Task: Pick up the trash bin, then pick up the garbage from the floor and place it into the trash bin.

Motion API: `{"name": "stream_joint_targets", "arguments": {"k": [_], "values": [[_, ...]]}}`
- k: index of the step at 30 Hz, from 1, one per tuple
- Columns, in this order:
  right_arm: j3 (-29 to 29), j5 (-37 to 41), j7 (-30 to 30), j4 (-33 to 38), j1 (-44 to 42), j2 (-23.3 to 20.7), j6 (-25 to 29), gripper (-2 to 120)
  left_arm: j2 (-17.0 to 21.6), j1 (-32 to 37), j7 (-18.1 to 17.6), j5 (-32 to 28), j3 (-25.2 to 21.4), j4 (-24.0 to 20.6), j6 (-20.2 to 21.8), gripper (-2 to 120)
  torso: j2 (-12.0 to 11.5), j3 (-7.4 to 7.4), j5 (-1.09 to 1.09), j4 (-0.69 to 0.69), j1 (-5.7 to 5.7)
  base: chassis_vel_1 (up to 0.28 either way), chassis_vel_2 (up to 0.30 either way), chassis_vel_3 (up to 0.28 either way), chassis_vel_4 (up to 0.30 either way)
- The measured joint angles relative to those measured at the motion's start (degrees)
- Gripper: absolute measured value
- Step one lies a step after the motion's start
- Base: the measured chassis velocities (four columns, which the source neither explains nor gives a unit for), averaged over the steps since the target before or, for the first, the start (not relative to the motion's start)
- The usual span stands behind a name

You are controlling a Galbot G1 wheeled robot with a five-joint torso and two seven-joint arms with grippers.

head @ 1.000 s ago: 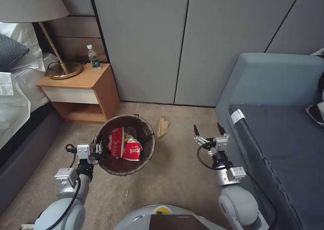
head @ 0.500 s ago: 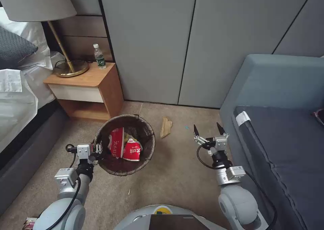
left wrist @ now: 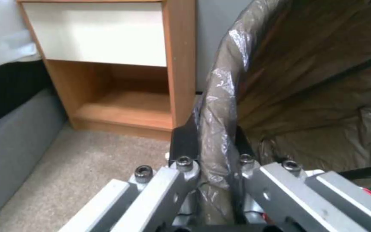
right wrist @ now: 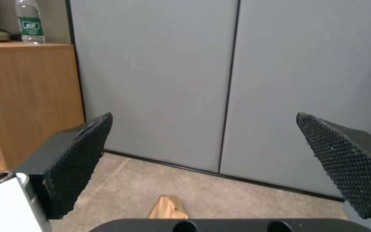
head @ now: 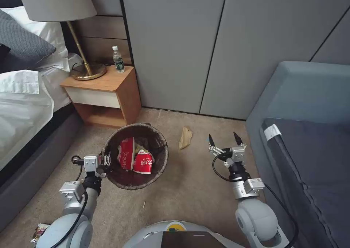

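Nearby, nightstand (head: 105,95) behind trash bin (head: 135,156), sofa (head: 302,138) right

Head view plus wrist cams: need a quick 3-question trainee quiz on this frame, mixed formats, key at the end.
1. True or false: the left gripper is shut on the rim of the round trash bin lined with a crinkled dark brown bag.
2. Multiple choice: the tan crumpled paper bag lies (A) inside the bin, (B) on the carpet between the bin and the right gripper, (C) on the wooden nightstand.
3. Fill in: the right gripper's fingers are ____, holding nothing.

Key: 1 true; 2 B; 3 open.
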Motion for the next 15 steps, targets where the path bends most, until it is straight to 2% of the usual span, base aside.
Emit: {"name": "stream_joint_targets", "arguments": {"k": [15], "values": [[-0.36,0.64,0.82,0.36,0.32,-0.26,-2.11,100,0.05,-0.08,0.33,-0.06,0.01,0.24,-1.13,0,0.00,0.00,0.00,-0.01,0.00,0.000,0.000,0.000,0.000]]}}
